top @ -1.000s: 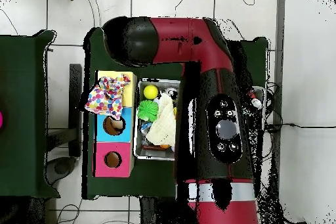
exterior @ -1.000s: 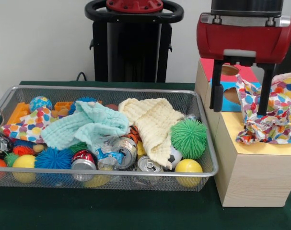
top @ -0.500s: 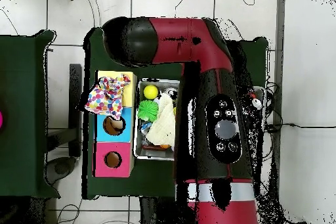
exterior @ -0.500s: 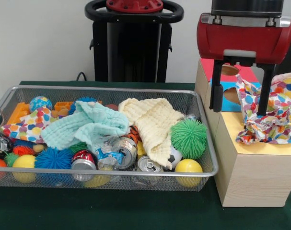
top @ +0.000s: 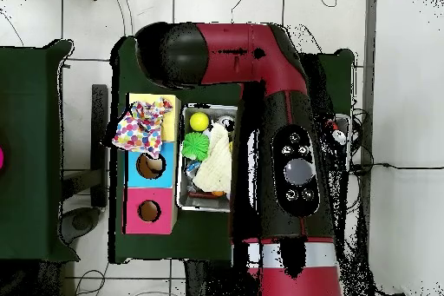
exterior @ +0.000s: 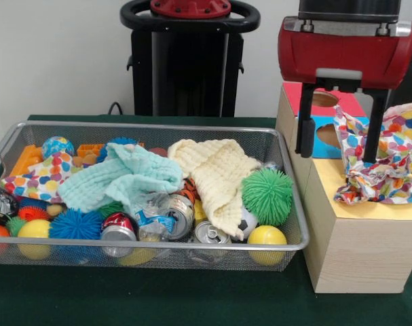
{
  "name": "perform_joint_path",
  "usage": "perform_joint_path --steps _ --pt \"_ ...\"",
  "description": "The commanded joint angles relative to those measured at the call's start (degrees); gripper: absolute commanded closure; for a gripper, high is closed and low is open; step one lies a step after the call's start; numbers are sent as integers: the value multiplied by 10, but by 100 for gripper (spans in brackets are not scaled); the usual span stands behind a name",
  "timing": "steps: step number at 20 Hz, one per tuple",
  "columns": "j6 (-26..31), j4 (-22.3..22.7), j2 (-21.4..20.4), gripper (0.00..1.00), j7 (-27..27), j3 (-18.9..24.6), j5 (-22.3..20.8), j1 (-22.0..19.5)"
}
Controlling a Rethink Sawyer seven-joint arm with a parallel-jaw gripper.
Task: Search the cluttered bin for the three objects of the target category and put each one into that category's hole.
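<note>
Green table (exterior: 192, 299) by white wall (exterior: 56, 54); gripper (exterior: 338, 153) spread above polka-dot cloth (exterior: 389, 163)

1. The bin (exterior: 287, 243) is shiny silver wire mesh.
2. The polka-dot cloth (exterior: 389, 166) on the yellow-topped box (exterior: 358, 248) is thin, crumpled fabric; the box's sides are pale matt wood.
3. The mint cloth (exterior: 124, 178) and cream cloth (exterior: 216, 173) look soft and rough-textured.
4. The cans (exterior: 209, 233) are glossy metal.
5. The green ball (exterior: 267, 195) is spiky rubber.
6. The desk (exterior: 158, 299) cover is matt dark green.

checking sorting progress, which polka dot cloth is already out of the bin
The polka dot cloth bunched on the yellow-topped box, under the open gripper. The other lies at the bin's far-left end.
</note>
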Motion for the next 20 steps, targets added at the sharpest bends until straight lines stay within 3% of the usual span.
perform_joint_path --steps 1,20 --pt "58 65 -9 0 -80 5 -29 -4" --pt "56 65 -10 0 -71 -12 -51 4"
